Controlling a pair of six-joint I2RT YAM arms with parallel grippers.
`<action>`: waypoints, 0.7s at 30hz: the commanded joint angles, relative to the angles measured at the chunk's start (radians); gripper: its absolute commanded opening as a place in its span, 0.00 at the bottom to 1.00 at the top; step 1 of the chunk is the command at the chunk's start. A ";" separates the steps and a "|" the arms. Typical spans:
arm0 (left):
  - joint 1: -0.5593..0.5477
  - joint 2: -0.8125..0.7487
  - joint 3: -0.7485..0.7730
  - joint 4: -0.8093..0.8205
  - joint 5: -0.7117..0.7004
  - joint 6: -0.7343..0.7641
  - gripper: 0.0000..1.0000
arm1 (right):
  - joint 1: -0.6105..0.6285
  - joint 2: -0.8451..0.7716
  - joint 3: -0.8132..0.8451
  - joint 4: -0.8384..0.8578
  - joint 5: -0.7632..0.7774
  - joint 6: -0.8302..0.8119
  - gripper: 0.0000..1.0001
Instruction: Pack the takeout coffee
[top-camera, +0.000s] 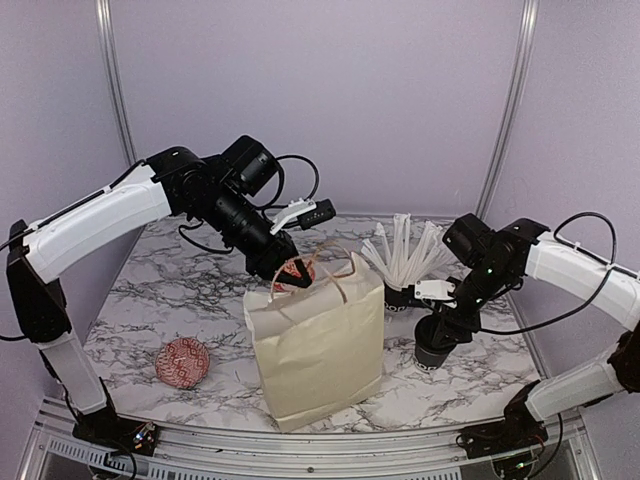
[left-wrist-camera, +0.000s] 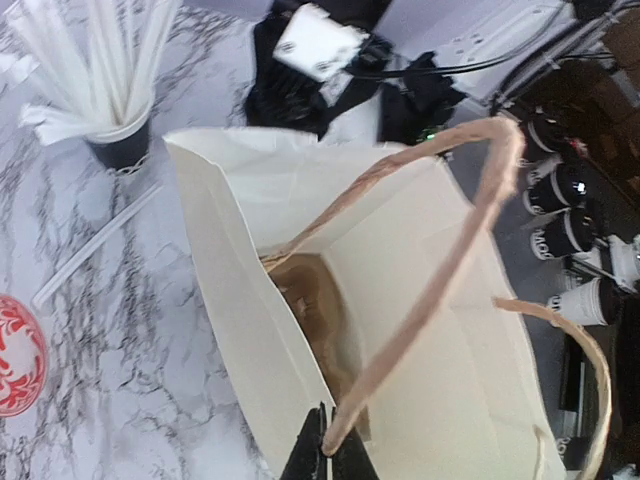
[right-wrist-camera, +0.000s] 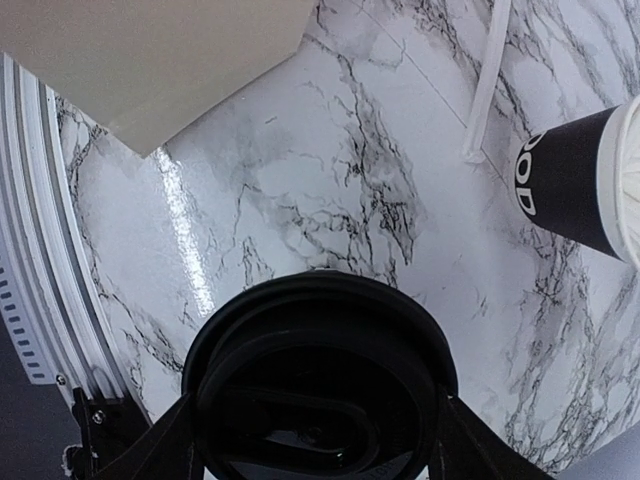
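Note:
The takeout coffee (top-camera: 435, 350), a small black cup with a black lid (right-wrist-camera: 320, 370), stands on the marble table right of the paper bag (top-camera: 320, 340). My right gripper (top-camera: 441, 335) comes down from above, its fingers (right-wrist-camera: 165, 440) pressed on both sides of the lid. The cream bag stands upright with its mouth open (left-wrist-camera: 400, 260). My left gripper (left-wrist-camera: 326, 455) is shut on one tan twine handle (left-wrist-camera: 440, 250) at the bag's top rim (top-camera: 292, 272) and holds it up.
A black cup full of white wrapped straws (top-camera: 402, 290) (left-wrist-camera: 122, 140) (right-wrist-camera: 565, 185) stands just behind the coffee. One loose straw (left-wrist-camera: 95, 245) (right-wrist-camera: 488, 85) lies on the table. A red-and-white bowl (top-camera: 182, 362) (left-wrist-camera: 15, 355) sits front left.

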 joint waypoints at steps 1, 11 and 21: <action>0.009 0.037 0.057 -0.051 -0.295 0.029 0.11 | 0.000 -0.028 -0.004 0.016 0.023 -0.025 0.65; 0.007 0.040 0.093 -0.042 -0.249 0.029 0.38 | 0.000 -0.014 -0.044 0.013 0.049 -0.034 0.76; -0.009 -0.003 0.110 -0.031 -0.188 0.027 0.50 | 0.000 0.040 -0.037 -0.016 0.063 -0.025 0.80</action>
